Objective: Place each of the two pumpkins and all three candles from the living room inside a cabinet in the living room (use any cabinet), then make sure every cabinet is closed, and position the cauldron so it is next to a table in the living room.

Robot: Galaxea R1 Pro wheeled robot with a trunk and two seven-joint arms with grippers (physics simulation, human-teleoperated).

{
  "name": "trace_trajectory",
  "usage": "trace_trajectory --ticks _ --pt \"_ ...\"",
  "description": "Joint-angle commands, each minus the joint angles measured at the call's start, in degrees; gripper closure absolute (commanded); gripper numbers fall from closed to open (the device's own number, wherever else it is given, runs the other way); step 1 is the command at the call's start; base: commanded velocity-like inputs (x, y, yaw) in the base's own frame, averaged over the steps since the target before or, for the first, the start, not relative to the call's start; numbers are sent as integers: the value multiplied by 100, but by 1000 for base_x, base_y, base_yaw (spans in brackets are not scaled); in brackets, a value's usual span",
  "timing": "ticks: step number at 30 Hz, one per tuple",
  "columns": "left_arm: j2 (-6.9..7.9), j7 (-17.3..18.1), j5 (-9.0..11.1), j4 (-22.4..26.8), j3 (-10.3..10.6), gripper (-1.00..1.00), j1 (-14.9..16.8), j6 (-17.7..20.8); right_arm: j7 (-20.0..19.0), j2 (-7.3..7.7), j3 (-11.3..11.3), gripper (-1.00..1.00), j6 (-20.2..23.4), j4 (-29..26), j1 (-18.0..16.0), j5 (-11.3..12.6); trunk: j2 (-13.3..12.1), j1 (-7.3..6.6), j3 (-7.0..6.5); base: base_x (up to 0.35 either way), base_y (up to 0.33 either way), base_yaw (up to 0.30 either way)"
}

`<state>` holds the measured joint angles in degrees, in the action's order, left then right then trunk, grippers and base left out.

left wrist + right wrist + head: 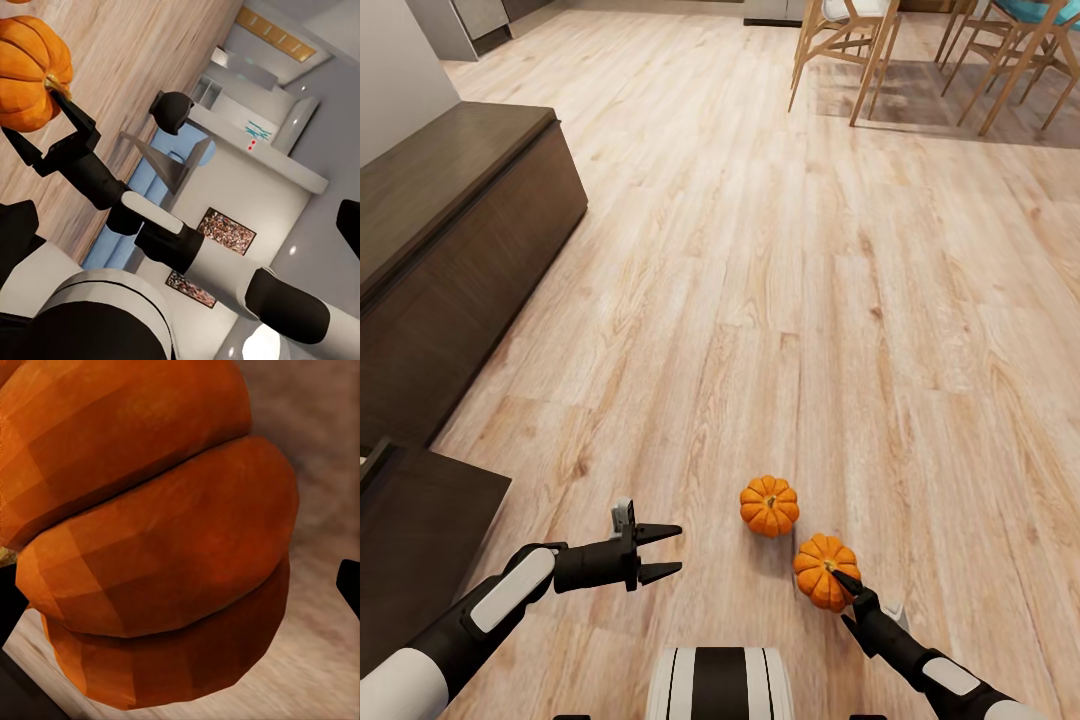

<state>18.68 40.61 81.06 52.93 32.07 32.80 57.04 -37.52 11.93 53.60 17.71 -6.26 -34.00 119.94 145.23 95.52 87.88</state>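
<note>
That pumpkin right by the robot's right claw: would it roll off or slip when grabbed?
Probably. The nearer pumpkin is round and sits loose on the smooth wood floor, so a nudge might roll it. Its curved ribs could slip between the right gripper's narrow jaws. It looks rigid, not squashy.

Pale, matt wood-plank floor (780, 260) with visible grain and knots meets a long, low, dark brown wooden cabinet (450, 240) of dull finish at left. Two small, ribbed orange pumpkins (769, 505) look smooth and faintly satiny. Light wooden chair legs (860, 60) stand far right.
</note>
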Motion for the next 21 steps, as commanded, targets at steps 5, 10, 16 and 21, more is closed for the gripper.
trace_trajectory --ticks 5,10,16,21 --pt "4 26 7 -2 19 -100 7 9 131 2 28 -100 13 19 -2 47 1 0 3 1 0 0" --pt "4 26 7 -2 17 -100 7 9 131 2 28 -100 13 19 -2 47 1 0 3 22 14 0" --pt "5 26 7 -2 19 -100 7 9 131 2 28 -100 13 19 -2 47 1 0 3 24 13 0" --pt "4 26 7 -3 19 -100 7 9 131 2 28 -100 13 19 -1 47 1 0 3 1 0 0"
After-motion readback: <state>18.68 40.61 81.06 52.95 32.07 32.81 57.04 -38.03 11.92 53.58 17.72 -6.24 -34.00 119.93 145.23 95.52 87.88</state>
